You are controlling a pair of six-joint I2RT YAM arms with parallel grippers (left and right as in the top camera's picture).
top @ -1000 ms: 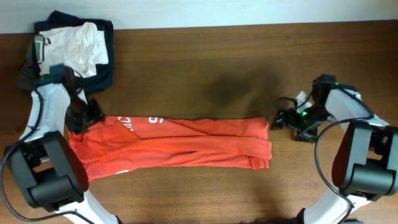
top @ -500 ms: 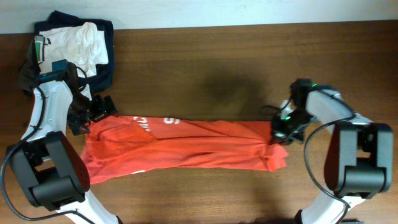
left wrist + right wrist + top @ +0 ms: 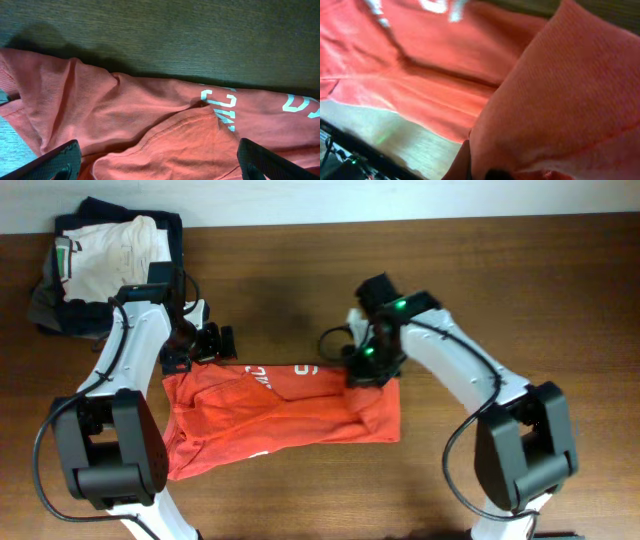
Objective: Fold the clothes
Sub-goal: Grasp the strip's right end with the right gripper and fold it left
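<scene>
on the dark wooden counter [image 3: 500, 280] the orange-red t-shirt [image 3: 280, 415] lies centred, mid-fold. your right gripper [image 3: 362, 370] fingers look clamped on its lifted end; your left gripper [image 3: 205, 342] fingers are apart at the collar side. next, lay that end flat and let go.

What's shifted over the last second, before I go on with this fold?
The right gripper came in from the right, closed on the right end of the T-shirt and carried it leftward, so the shirt lies shorter. The left gripper, open, moved rightward along the top edge, and the shirt's left end slid right too. The pile of folded garments stayed put.
</scene>
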